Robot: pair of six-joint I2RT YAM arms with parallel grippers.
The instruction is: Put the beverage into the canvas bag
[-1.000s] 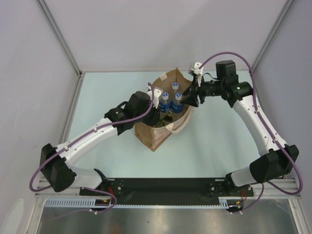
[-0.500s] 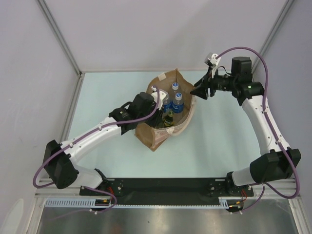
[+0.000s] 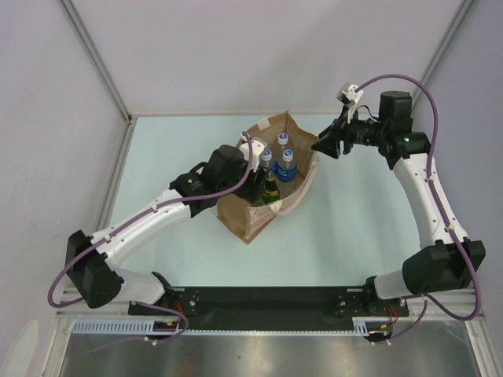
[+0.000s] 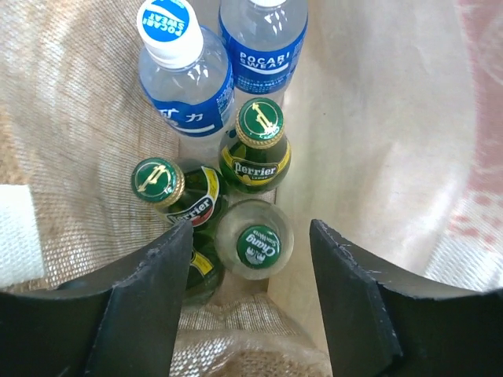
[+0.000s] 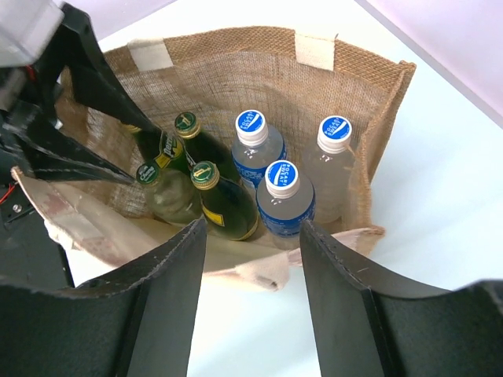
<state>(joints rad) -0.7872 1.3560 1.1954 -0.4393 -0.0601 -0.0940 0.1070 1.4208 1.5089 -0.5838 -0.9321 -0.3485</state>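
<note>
The canvas bag (image 3: 250,221) stands open in the middle of the table with bottles upright inside it. The green glass bottles (image 5: 224,206) are nearer and the blue-capped water bottles (image 5: 281,196) farther. The left gripper (image 4: 251,229) hangs in the bag's mouth, its fingers apart either side of a green-capped clear bottle (image 4: 258,245) and holding nothing. Farther right, the right gripper (image 3: 321,147) hovers outside the bag, its fingers apart and empty.

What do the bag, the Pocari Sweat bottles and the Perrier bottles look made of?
The canvas bag: coarse woven jute-like fabric, matte tan, weave visible. Pocari Sweat bottles: probably clear plastic, thin glossy walls, screw caps. Perrier bottles: likely green glass, glossy, with crimped metal-looking caps.
</note>
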